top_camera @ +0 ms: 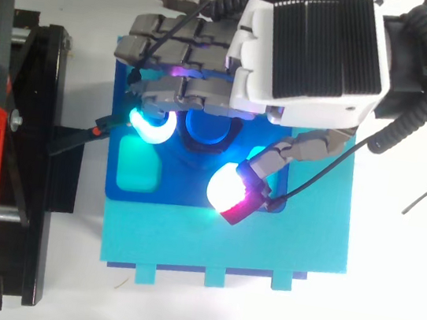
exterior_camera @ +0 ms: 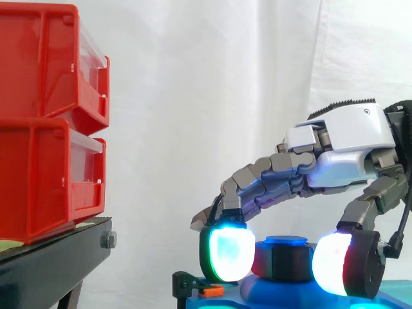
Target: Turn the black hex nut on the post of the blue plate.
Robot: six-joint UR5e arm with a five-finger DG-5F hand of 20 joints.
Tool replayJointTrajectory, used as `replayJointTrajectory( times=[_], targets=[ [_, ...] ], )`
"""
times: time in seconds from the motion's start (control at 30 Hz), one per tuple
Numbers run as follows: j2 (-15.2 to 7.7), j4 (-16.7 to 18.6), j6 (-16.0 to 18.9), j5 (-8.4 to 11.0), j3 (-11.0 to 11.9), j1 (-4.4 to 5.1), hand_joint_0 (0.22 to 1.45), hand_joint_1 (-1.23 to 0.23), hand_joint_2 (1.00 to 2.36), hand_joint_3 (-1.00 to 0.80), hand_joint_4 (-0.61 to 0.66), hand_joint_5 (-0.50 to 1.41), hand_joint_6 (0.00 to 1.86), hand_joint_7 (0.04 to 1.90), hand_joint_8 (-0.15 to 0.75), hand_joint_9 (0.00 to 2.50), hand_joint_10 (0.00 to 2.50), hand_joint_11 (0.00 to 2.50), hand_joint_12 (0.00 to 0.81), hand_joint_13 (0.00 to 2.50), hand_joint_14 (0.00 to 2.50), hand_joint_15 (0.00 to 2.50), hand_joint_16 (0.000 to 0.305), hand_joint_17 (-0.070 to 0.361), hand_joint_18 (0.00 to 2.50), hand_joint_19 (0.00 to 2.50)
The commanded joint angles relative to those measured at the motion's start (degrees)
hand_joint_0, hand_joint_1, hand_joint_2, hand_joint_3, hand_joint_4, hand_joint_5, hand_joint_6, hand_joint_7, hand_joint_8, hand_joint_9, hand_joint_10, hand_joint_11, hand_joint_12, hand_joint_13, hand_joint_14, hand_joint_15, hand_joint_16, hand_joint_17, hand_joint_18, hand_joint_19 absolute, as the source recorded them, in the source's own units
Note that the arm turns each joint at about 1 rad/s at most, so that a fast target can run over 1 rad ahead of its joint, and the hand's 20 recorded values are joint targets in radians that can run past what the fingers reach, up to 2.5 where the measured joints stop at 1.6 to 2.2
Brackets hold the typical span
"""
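Red bins (exterior_camera: 45,116) stacked on black stand (exterior_camera: 45,264) at left, blue plate (top_camera: 184,196) on white surface (top_camera: 391,312) just beside stand, black nut (exterior_camera: 291,261) on post (exterior_camera: 286,240) near plate's middle, hand (exterior_camera: 351,138) arched over from right, glowing pads (exterior_camera: 226,254) pinching nut from both sides.

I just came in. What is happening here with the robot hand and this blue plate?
The robot's hand is curled over the blue plate, working on the black hex nut that sits on the blue post. A glowing fingertip stands at one side of the nut and the thumb pad at the other, seemingly pinching it. The red bins stand apart on the black stand.
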Motion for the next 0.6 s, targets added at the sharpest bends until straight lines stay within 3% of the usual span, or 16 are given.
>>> replayJointTrajectory(
  times=[0.0,0.57],
  targets=[
    [0.0,0.1,0.0,-0.11,0.0,-0.16,0.39,-0.77,1.00,-0.50,0.22,-0.22,0.50,1.06,0.262,0.23,0.00,0.03,0.406,0.14,0.00,0.00,0.068,0.153,0.10,0.11],
    [0.0,0.2,-0.3,-0.46,0.0,-0.51,0.40,-0.80,1.00,-0.50,0.21,-0.23,0.50,1.05,0.255,0.22,0.00,0.03,0.396,0.14,0.00,0.00,0.066,0.148,0.09,0.11]
  ],
)
